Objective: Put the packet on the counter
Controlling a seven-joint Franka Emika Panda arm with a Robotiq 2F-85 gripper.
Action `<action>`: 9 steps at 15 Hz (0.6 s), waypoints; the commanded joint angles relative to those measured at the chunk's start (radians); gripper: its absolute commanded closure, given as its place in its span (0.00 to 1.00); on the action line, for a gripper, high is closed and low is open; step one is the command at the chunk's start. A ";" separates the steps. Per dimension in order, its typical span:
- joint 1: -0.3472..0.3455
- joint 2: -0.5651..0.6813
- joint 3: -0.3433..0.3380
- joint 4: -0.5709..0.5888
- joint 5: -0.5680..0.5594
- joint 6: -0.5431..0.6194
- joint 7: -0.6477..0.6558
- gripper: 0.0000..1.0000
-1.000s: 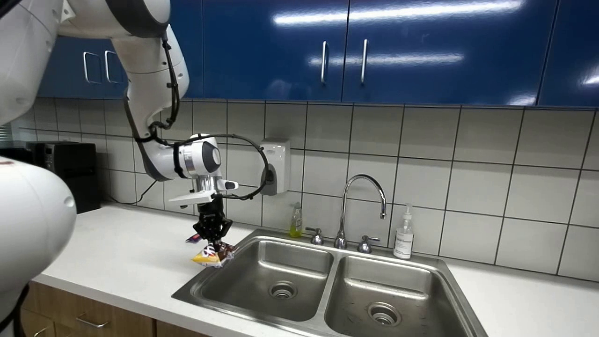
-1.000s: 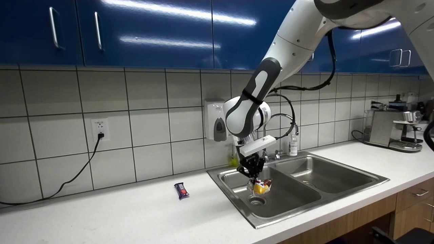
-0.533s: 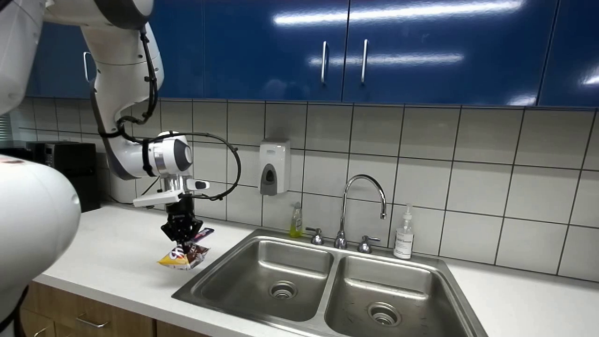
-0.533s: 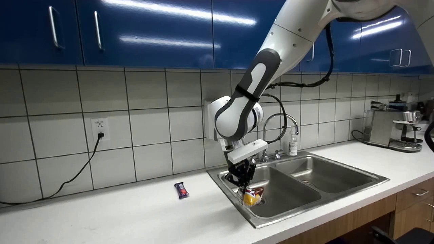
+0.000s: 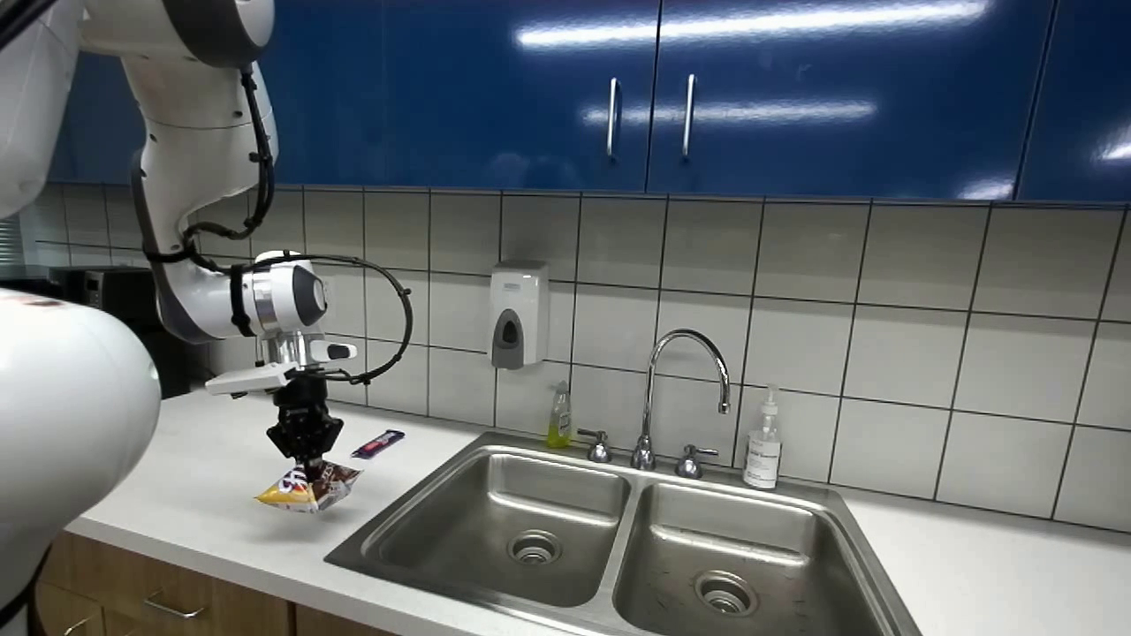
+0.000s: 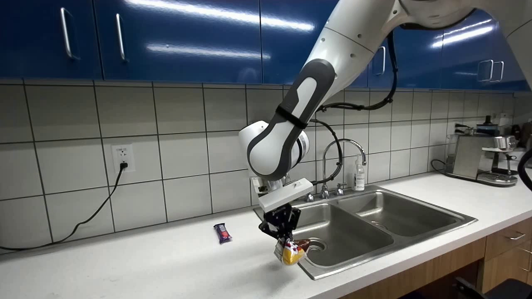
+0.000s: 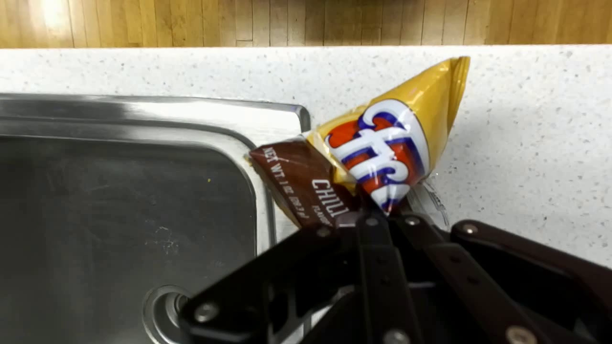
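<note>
- Wrist view: fingers [image 7: 376, 235] clamp the packet [image 7: 354, 153] mid-body, probably for balance.
- In an exterior view, it hangs left of the sink [image 5: 620, 548], likely for setting on the counter [image 5: 212, 450].

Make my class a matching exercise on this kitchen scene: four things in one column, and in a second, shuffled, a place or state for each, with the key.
Things
1. Chili-flavor snack packet
2. Purple-wrapped bar
3. White-and-gray soap dispenser
4. Gooseneck faucet

Place or state
A. fixed to the tiled wall
B. standing between two lever handles
C. held in the gripper
D. lying on the counter

Right pairs
1-C, 2-D, 3-A, 4-B
</note>
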 commanded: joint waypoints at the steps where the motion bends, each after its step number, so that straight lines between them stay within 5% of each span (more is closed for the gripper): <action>1: 0.010 0.053 0.004 0.076 -0.017 -0.038 0.076 1.00; 9: 0.032 0.163 -0.008 0.201 -0.013 -0.053 0.142 1.00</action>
